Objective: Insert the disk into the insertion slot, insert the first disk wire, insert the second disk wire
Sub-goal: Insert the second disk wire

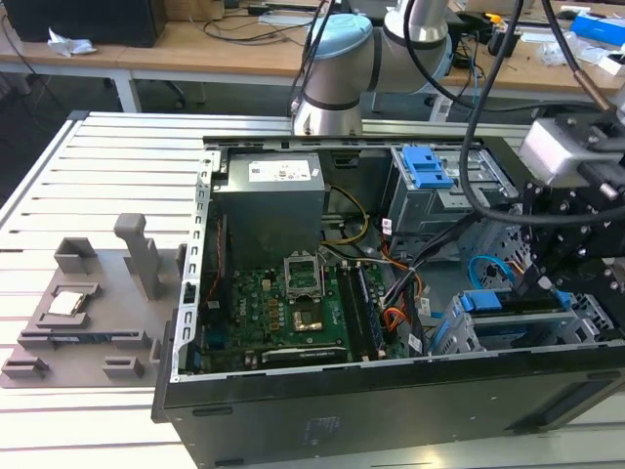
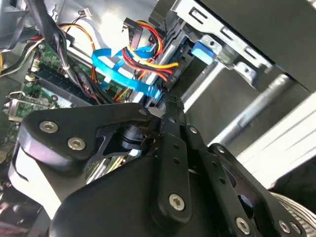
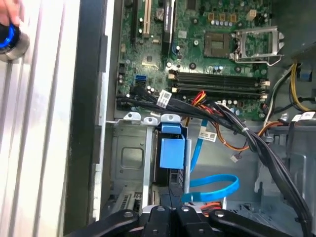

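The disk (image 1: 516,315) already sat in the slot (image 1: 459,332) at the case's corner. The gripper (image 3: 173,197) hovered at its rear end, fingers pinched together on a connector, I judged. A wire step seemed underway, demanding a straight, aligned push home.

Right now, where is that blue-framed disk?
The disk sits in the insertion slot at the exterior view's lower right, beside the motherboard, under the gripper.

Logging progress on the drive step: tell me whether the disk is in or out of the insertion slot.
In. The disk, with its blue carrier, sits down inside the insertion slot; in the first wrist view its blue end lies between the cage walls.
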`<state>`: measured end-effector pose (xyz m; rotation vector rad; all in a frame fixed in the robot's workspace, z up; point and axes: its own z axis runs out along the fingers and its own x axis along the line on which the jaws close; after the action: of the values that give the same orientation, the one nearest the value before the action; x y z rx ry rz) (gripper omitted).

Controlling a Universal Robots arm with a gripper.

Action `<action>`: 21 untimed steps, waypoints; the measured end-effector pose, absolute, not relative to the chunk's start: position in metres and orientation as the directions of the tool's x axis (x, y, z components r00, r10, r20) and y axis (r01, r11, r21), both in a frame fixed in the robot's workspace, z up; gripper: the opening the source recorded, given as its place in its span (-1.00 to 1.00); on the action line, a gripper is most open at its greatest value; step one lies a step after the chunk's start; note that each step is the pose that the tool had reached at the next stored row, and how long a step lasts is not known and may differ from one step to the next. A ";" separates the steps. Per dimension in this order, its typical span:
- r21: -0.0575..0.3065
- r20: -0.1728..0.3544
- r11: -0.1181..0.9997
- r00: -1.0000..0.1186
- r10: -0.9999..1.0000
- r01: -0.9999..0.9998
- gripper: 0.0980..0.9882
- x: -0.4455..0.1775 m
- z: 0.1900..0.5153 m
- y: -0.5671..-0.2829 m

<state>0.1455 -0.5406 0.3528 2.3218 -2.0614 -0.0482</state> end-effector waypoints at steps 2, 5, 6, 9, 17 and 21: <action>0.048 0.001 -0.124 0.125 -0.992 -0.991 -0.98 0.145 0.351 -0.541; 0.048 0.001 -0.131 0.131 -0.991 -0.990 -0.98 0.145 0.345 -0.538; 0.048 0.001 -0.132 0.132 -0.991 -0.990 -0.98 0.145 0.345 -0.537; 0.048 0.001 -0.134 0.134 -0.991 -0.990 -0.98 0.145 0.344 -0.536; 0.048 0.001 -0.134 0.134 -0.991 -0.990 -0.98 0.146 0.340 -0.536; 0.047 -0.001 -0.134 0.134 -0.991 -0.990 -0.98 0.146 0.348 -0.536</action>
<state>0.1459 -0.5362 0.3481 2.3395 -2.0435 -0.0500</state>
